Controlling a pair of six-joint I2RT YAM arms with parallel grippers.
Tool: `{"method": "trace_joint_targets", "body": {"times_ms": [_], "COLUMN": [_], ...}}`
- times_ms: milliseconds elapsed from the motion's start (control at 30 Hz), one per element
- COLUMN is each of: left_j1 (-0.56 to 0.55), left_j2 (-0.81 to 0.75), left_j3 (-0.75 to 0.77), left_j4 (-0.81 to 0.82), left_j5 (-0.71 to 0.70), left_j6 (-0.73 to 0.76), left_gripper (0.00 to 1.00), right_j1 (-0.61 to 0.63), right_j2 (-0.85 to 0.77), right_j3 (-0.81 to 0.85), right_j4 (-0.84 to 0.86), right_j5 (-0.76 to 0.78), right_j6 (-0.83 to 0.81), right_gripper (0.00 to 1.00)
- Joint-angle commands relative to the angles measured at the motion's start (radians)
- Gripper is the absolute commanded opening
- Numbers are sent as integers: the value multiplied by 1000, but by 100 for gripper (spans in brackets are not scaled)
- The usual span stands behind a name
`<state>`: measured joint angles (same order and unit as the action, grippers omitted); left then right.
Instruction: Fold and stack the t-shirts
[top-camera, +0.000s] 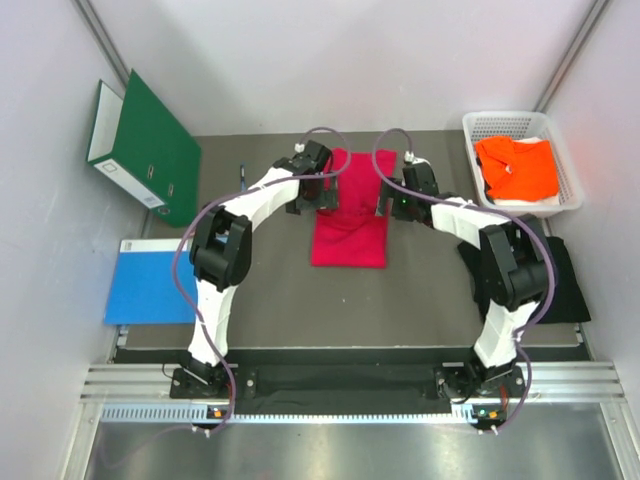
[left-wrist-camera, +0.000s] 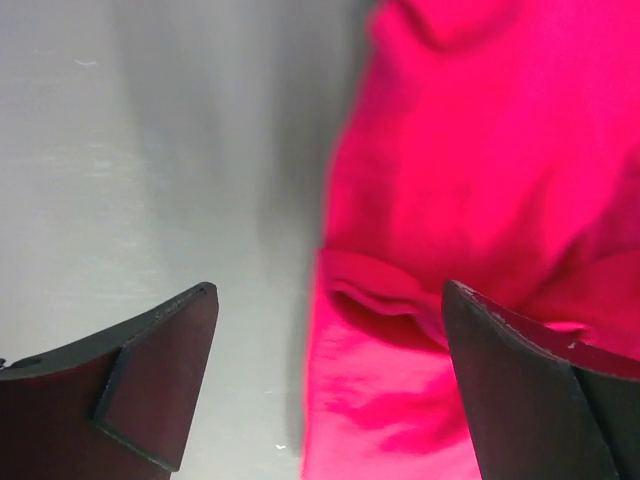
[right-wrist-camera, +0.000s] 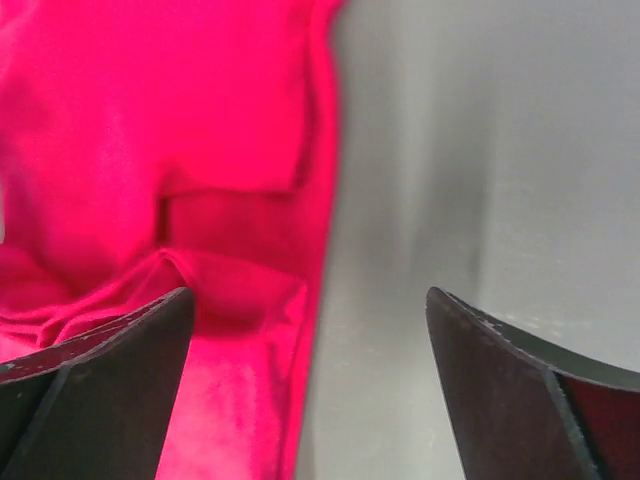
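A crimson red t-shirt (top-camera: 349, 225) lies folded into a long strip in the middle of the dark mat (top-camera: 270, 290). My left gripper (top-camera: 312, 196) hangs open over its left edge, and the red t-shirt (left-wrist-camera: 470, 200) fills the right of the left wrist view between spread fingers (left-wrist-camera: 170, 350). My right gripper (top-camera: 392, 204) stands open over the right edge, with the red t-shirt (right-wrist-camera: 150, 150) at the left under its fingers (right-wrist-camera: 510, 360). Nothing is held by either one. An orange t-shirt (top-camera: 518, 166) lies in the white basket (top-camera: 570, 165). A black t-shirt (top-camera: 565, 275) lies at the mat's right edge.
A green binder (top-camera: 150, 150) stands at the back left. A flat blue binder (top-camera: 150, 282) lies on the mat's left side. A pen (top-camera: 243, 178) rests near the binder. Grey walls close in on both sides.
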<state>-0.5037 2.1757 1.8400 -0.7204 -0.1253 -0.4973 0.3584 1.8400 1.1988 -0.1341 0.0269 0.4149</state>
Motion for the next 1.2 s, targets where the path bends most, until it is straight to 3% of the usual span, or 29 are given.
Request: {"method": "trace_joint_targets", "body": {"times_ms": [0,133,233,467,633,833,967,1167], "left_j1": [16,19,17,16,13,11,8,5], "left_j2": [-127,-356,-442,-484,-461,-453,-430,-493], "left_j3": [-115,-375,-524,-763,-843,-920,-918,-927], "left_j4": [34,156,211,320,432,547,547,486], "left_j5": [-82,-73,-40,45,119,167,179,103], "left_j6": [-1,-27,-84,-155,-214,-282,-293,-302], "left_gripper": [98,98,98,98,96,91,88,86], "right_j1": [-6,-6,-6,5,14,22,40,80], "right_j2": [-131,-280,-361,-473,-420,-302,-231,-277], "right_j3": [-130,-287,-396,-622,-671,-690,-659,-640], "right_j4": [119,159,169,263,356,507,515,400], "right_j5": [64,73,6,-107,-168,-257,-297,-288], "right_j6": [45,77,117,248,298,386,436,464], "right_gripper": [99,100,100,100,96,81,72,71]}}
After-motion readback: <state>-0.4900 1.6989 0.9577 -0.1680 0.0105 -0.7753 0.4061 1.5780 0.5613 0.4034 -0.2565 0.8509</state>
